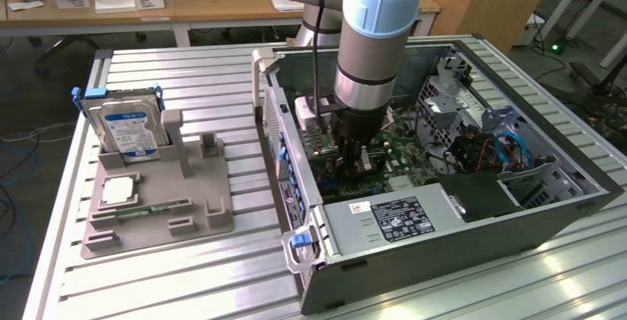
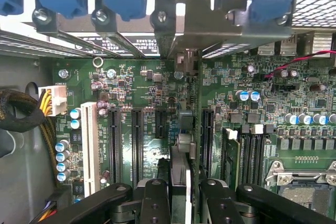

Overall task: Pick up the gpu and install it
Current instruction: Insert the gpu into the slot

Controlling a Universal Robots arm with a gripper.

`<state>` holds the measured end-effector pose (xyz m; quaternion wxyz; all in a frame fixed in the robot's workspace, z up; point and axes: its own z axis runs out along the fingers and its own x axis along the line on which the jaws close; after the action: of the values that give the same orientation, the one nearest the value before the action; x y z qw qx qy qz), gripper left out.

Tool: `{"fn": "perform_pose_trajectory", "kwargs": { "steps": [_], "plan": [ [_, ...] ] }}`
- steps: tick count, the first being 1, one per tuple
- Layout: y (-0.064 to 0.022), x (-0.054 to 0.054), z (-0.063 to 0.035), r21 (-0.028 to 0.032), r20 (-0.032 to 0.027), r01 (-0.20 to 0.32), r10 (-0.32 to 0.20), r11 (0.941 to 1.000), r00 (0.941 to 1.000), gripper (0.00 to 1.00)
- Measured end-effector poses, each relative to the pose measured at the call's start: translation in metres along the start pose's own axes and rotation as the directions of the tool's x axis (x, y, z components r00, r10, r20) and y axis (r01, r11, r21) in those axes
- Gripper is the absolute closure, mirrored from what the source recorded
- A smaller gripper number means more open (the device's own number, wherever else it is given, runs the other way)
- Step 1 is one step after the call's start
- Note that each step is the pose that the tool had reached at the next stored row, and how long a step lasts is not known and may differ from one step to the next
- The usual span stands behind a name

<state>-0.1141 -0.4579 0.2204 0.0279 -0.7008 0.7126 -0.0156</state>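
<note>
Tool [image 2: 184, 203]: closed on the gpu [image 2: 181, 174], held edge-on between its fingers.
Gpu: inside the computer case [image 1: 412, 224], at the motherboard [image 2: 136, 85] slots.

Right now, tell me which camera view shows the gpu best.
The wrist view. There the gpu stands edge-on, gripped between the tool's fingers, over the motherboard's black slots. In the exterior view the arm, reaching down into the computer case, covers most of the card, so little of it can be made out.

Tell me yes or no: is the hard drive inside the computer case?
No, the hard drive stands upright in the grey holder outside the computer case.
</note>
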Motion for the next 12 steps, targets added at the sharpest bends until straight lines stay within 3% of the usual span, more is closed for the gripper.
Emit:
{"fn": "perform_pose_trajectory", "kwargs": {
  "steps": [12],
  "plan": [
    [0.0002, 0.0002, 0.0038, -0.0001, -0.0003, 0.000, 0.000, 1.0000, 1.0000, 0.72]
  ]
}}
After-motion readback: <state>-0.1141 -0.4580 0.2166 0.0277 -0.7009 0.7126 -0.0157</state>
